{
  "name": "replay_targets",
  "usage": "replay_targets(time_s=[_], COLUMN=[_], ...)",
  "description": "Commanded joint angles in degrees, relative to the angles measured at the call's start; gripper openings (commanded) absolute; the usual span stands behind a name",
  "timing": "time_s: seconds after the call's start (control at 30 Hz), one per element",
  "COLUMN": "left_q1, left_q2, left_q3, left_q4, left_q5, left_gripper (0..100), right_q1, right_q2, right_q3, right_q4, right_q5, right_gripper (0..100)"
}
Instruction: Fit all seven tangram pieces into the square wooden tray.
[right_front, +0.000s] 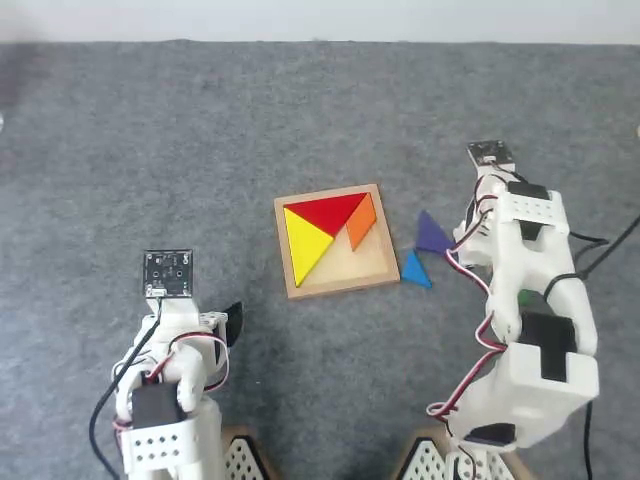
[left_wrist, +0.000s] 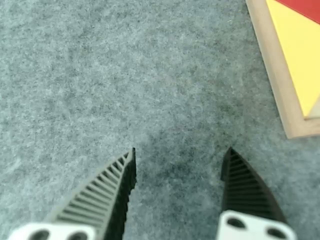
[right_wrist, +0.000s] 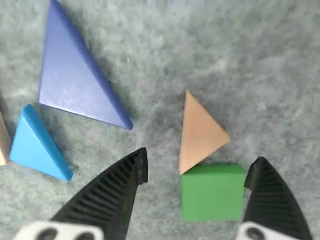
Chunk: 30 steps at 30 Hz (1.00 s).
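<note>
The square wooden tray (right_front: 338, 287) lies mid-table holding a red triangle (right_front: 328, 210), a yellow triangle (right_front: 304, 243) and an orange piece (right_front: 362, 223). Its corner (left_wrist: 287, 107) and the yellow triangle (left_wrist: 300, 55) show in the left wrist view. Right of the tray lie a dark blue triangle (right_front: 431, 233) and a light blue triangle (right_front: 415, 269). My right gripper (right_wrist: 200, 172) is open just above a green square (right_wrist: 213, 192) and a tan triangle (right_wrist: 199, 133), with the dark blue triangle (right_wrist: 72, 80) and light blue triangle (right_wrist: 36, 145) beside. My left gripper (left_wrist: 177, 162) is open over bare carpet, left of the tray.
Grey carpet (right_front: 200, 140) covers the table. The right arm (right_front: 520, 290) stands over the pieces right of the tray, hiding the green and tan ones from above. The left arm (right_front: 170, 350) sits at the front left.
</note>
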<state>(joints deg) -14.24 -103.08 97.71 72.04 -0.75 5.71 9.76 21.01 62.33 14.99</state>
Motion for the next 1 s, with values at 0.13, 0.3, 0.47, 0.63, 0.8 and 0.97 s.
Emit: replay_targets(time_s=[0.13,0.3,0.47,0.63,0.8,0.97], left_q1=[-0.1,-0.1,-0.1,0.0,0.1,0.1], left_q2=[-1.2,-1.2,-1.2,-1.2,-1.2,-1.2], left_q3=[-1.3,-1.3,-1.3,-1.3,-1.3,-1.3], left_q4=[0.3,0.3,0.3,0.3,0.3,0.3], left_q5=[0.4,0.4,0.4,0.4,0.4,0.4], left_gripper=[27,27,27,27,27,27], right_q1=[0.1,-1.2,-2.2,-1.7,-1.7,-1.7], right_q2=[-2.2,-2.2,0.3,3.9,4.7,4.6], right_q3=[0.4,1.8,1.4,0.3,-1.3,-3.4], right_q4=[-2.9,-3.3,-4.8,-8.5,-8.6,-9.8], right_q5=[1.1,2.9,3.3,3.2,2.8,2.7], right_gripper=[25.0,24.8,24.8,24.3,17.2,16.6])
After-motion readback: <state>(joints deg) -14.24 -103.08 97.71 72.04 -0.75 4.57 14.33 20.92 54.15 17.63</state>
